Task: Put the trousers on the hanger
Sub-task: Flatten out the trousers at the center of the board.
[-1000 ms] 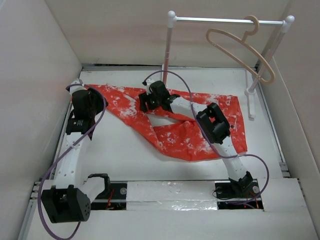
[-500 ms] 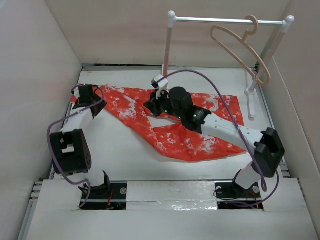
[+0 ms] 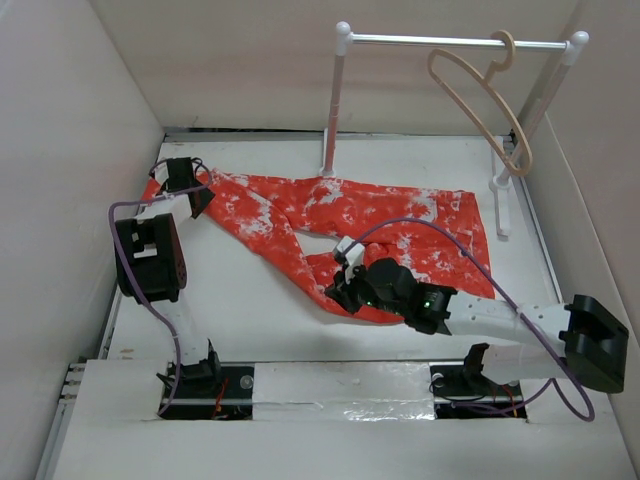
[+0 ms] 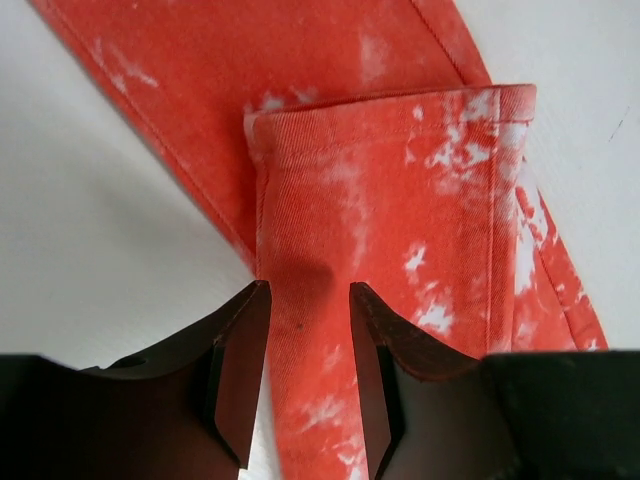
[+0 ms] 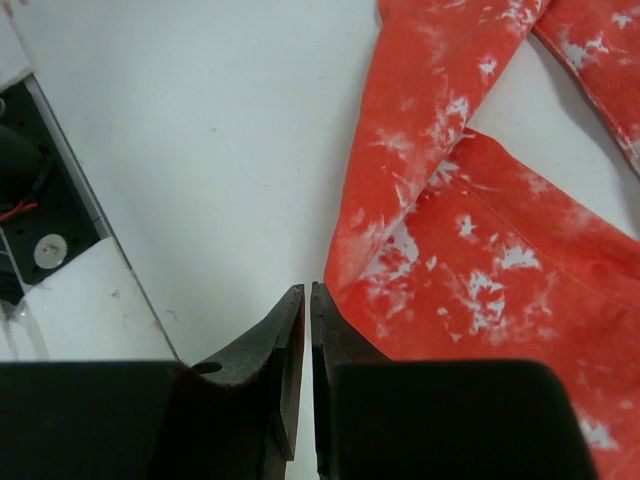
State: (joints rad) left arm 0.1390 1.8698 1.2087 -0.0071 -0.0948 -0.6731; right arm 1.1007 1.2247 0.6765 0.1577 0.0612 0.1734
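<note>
White table (image 3: pixel 250 300), walls on three sides. Trousers (image 3: pixel 330 205) lie flat on it, spread across the far half from the left edge to near the right side, with one part reaching toward the near centre. None of the cloth is lifted, and they lie well apart from the hanger.

White rail (image 3: pixel 430 40) on two posts stands at the far right. The right arm (image 3: pixel 500 320) stretches low from its base toward the table centre. The left arm (image 3: pixel 150 255) reaches up the left side.

Hanger (image 3: pixel 520 162) hangs by its hook from the right end of the rail, tilted, with nothing on it.

Left gripper (image 3: pixel 185 175) is at the far-left end of the trousers. In the left wrist view the gripper (image 4: pixel 305 290) points down at a hemmed leg end (image 4: pixel 400 250), jaws about half apart. Cloth shows in the gap; nothing is pinched.

Right gripper (image 3: pixel 345 285) is at the near edge of the trousers. In the right wrist view the gripper (image 5: pixel 307 290) has only a thin slit between its fingers, tips just beside the cloth edge (image 5: pixel 480 260). No cloth is seen between them, with bare table to the left.
</note>
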